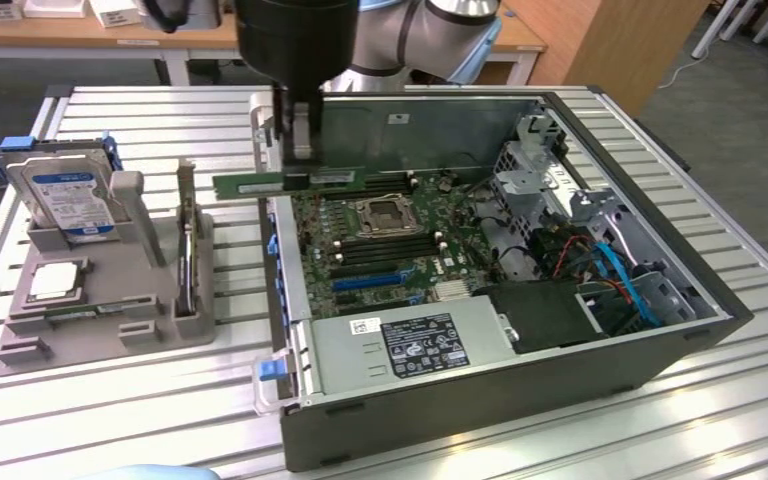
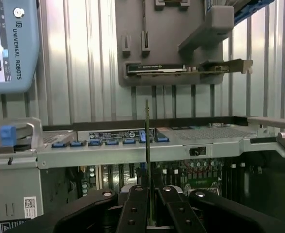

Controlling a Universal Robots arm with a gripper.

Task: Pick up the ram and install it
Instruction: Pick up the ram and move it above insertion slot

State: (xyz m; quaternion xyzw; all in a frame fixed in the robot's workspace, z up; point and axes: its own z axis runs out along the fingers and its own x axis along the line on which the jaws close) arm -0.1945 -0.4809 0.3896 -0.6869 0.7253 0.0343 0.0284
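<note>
The black robot hand grips the long, thin green ram stick by its middle; the stick hangs level, on edge, over the open grey computer box, likely to line up with slots on the green main board.

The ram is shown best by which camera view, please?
The exterior view: the ram shows its long green side, held by the gripper above the open case. The wrist view sees it edge-on, a thin line between the jaws.
</note>
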